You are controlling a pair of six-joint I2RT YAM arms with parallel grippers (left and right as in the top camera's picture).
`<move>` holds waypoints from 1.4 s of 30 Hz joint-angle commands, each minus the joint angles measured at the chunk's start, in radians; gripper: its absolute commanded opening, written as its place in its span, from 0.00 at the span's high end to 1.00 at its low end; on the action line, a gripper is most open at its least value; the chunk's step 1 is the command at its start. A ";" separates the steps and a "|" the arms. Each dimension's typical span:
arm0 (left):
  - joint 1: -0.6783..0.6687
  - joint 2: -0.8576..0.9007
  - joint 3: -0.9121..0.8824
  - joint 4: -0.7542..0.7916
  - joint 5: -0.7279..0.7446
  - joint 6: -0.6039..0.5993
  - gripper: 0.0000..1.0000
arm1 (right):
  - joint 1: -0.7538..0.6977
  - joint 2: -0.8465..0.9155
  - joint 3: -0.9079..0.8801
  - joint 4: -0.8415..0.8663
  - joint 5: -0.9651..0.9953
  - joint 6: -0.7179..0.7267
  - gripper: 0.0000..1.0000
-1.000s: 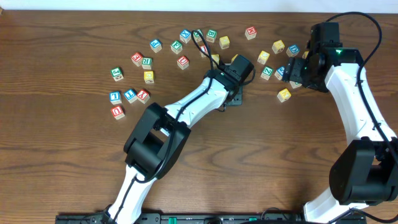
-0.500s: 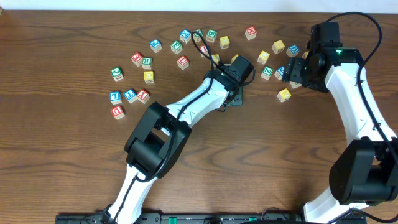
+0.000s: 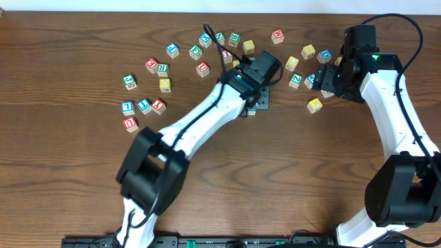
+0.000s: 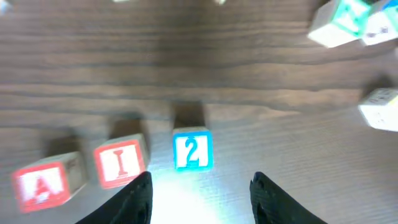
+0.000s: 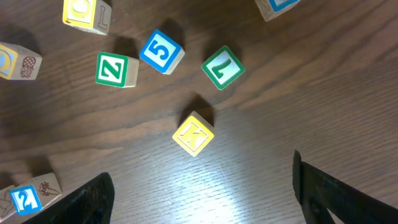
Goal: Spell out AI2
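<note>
In the left wrist view three white-faced cubes stand in a row on the table: a red A (image 4: 42, 185), a red I (image 4: 120, 162) and a blue 2 (image 4: 192, 149). The A and I nearly touch, and a small gap separates the I from the 2. My left gripper (image 4: 202, 180) is open well above the 2, with nothing between its fingers. In the overhead view the left gripper (image 3: 253, 102) covers the row. The 2 (image 5: 26, 198) also shows at the lower left of the right wrist view. My right gripper (image 5: 201, 171) hangs wide open and empty above the table.
Below the right gripper (image 3: 324, 81) lie a yellow K cube (image 5: 194, 134), a green Z cube (image 5: 116, 70), a blue 5 cube (image 5: 161, 51) and a green 7 cube (image 5: 222, 67). Several more cubes (image 3: 202, 68) are scattered along the far side and in a group at the left (image 3: 143, 105).
The left arm's wrist has moved a little toward the far edge and its elbow has swung left. The right arm has not moved.
</note>
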 commanded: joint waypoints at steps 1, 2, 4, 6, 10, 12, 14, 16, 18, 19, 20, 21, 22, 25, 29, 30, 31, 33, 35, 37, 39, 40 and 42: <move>0.037 -0.066 0.007 -0.043 -0.002 0.045 0.50 | -0.008 -0.018 -0.002 -0.004 -0.009 -0.011 0.13; 0.052 -0.079 0.007 -0.063 -0.002 0.045 0.51 | -0.008 -0.018 -0.002 -0.004 -0.027 -0.011 0.16; 0.094 -0.106 0.007 -0.114 -0.002 0.045 0.62 | -0.005 -0.018 -0.002 -0.001 -0.080 -0.011 0.28; 0.143 -0.123 0.007 -0.172 -0.002 0.045 0.69 | 0.005 -0.016 -0.002 0.006 -0.126 -0.011 0.35; 0.264 -0.125 0.005 -0.285 0.028 0.059 0.92 | 0.058 -0.002 -0.013 0.050 -0.155 -0.010 0.63; 0.312 -0.121 -0.014 -0.291 0.100 0.096 0.92 | 0.088 0.016 -0.017 0.072 -0.162 -0.009 0.75; 0.351 -0.121 -0.047 -0.277 0.151 0.108 0.92 | 0.120 0.046 -0.017 0.098 -0.188 0.003 0.87; 0.382 -0.120 -0.087 -0.254 0.171 0.108 0.93 | 0.148 0.080 -0.017 0.125 -0.233 0.022 0.99; 0.406 -0.120 -0.142 -0.209 0.192 0.109 0.93 | 0.176 0.121 -0.017 0.152 -0.281 0.035 0.99; 0.415 -0.120 -0.168 -0.184 0.212 0.108 0.92 | 0.189 0.141 -0.017 0.163 -0.288 0.046 0.99; 0.422 -0.119 -0.195 -0.156 0.238 0.108 0.92 | 0.203 0.164 -0.017 0.174 -0.288 0.066 0.99; 0.428 -0.119 -0.220 -0.127 0.260 0.108 0.92 | 0.212 0.183 -0.017 0.183 -0.288 0.078 0.99; 0.433 -0.116 -0.243 -0.101 0.275 0.108 0.93 | 0.221 0.201 -0.017 0.189 -0.288 0.087 0.99; 0.446 -0.107 -0.302 -0.036 0.303 0.105 0.92 | 0.238 0.247 -0.017 0.193 -0.289 0.107 0.99; 0.450 -0.103 -0.358 0.049 0.309 0.109 0.93 | 0.253 0.285 -0.017 0.204 -0.324 0.106 0.99; 0.450 -0.103 -0.369 0.069 0.309 0.108 0.92 | 0.257 0.292 -0.017 0.206 -0.325 0.107 0.99; 0.449 -0.102 -0.377 0.083 0.310 0.108 0.93 | 0.260 0.298 -0.017 0.209 -0.325 0.107 0.99; 0.449 -0.102 -0.386 0.103 0.315 0.108 0.92 | 0.265 0.311 -0.017 0.213 -0.325 0.115 0.99; 0.449 -0.102 -0.388 0.114 0.332 0.108 0.93 | 0.267 0.319 -0.017 0.213 -0.325 0.125 0.99; 0.444 -0.102 -0.389 0.119 0.332 0.108 0.92 | 0.268 0.328 -0.017 0.212 -0.330 0.125 0.99; 0.439 -0.102 -0.392 0.120 0.332 0.108 0.93 | 0.269 0.331 -0.019 0.208 -0.333 0.125 0.99; 0.435 -0.101 -0.395 0.122 0.331 0.108 0.93 | 0.269 0.331 -0.019 0.207 -0.333 0.124 0.99; 0.430 -0.101 -0.405 0.133 0.331 0.108 0.93 | 0.269 0.331 -0.019 0.207 -0.336 0.124 0.99</move>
